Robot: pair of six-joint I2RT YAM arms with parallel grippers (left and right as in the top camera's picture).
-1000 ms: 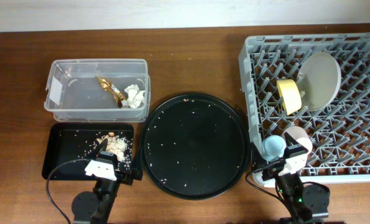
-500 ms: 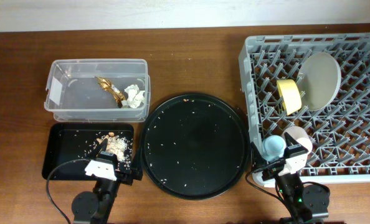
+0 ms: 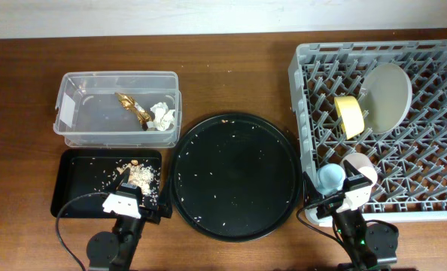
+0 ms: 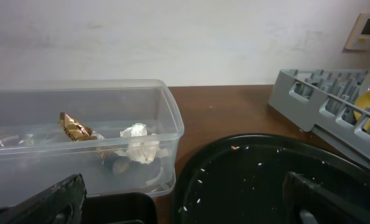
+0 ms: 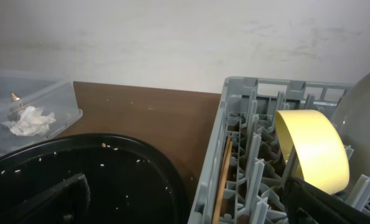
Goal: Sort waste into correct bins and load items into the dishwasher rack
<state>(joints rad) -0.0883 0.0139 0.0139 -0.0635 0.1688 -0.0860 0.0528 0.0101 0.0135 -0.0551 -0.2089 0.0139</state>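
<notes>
Brown wood table [image 3: 28, 90], white wall behind. Left claw [image 3: 126, 197] sits low left in frame at the near edge of the black rectangular tray [image 3: 77, 184], fingers wide, nothing between them. Right claw [image 3: 342, 197] sits low right at the near corner of the dishwasher rack [image 3: 434, 188], also wide and empty.

Waste: gold foil wrapper [image 3: 132, 108] and white paper bits [image 3: 162, 116] lie in the clear tub [image 3: 88, 124], upper left. Food scraps [image 3: 141, 175] are piled in the black rectangular tray.

Items: plate [image 3: 387, 96] and yellow bowl [image 3: 349, 114] stand on edge between pegs, upper right. Blue cup [image 3: 329, 177] and pale pink cup [image 3: 361, 169] are at the rack's lower-left corner, beside my right claw.

Round black tray [image 3: 235, 177], centre, carries only fine pale crumbs.

My read: sorting and loading look done, so this is wrap-up. The crumbs look too small to pinch. Clearing them would call for a rim grip and tipping the tray over a bin.
</notes>
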